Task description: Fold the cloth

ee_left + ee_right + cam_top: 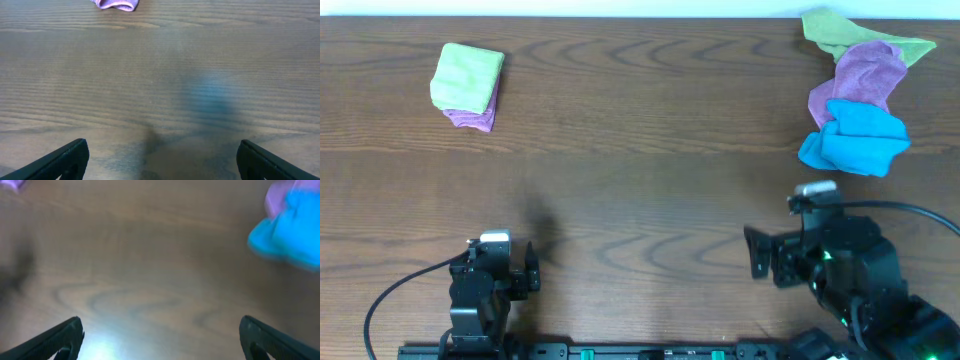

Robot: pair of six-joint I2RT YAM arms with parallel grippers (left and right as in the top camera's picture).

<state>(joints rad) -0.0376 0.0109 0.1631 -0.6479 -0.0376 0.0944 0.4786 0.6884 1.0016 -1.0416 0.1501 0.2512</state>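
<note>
Crumpled blue cloth [853, 138] touching purple cloth [860, 75] on wooden table [640, 150]

Tally on one table [640, 150]: two green cloths, namely a folded green cloth [467, 72] at upper left and a crumpled green cloth [832, 30] at upper right; two purple cloths, a folded purple cloth [475, 118] and a crumpled purple cloth [860, 75]; one blue cloth [855, 140]; two grippers, left gripper [162, 152] and right gripper [160, 330].

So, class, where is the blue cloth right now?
In the overhead view, the blue cloth lies on the right side, touching a purple cloth that sits just behind it, farther from the robot.
</note>
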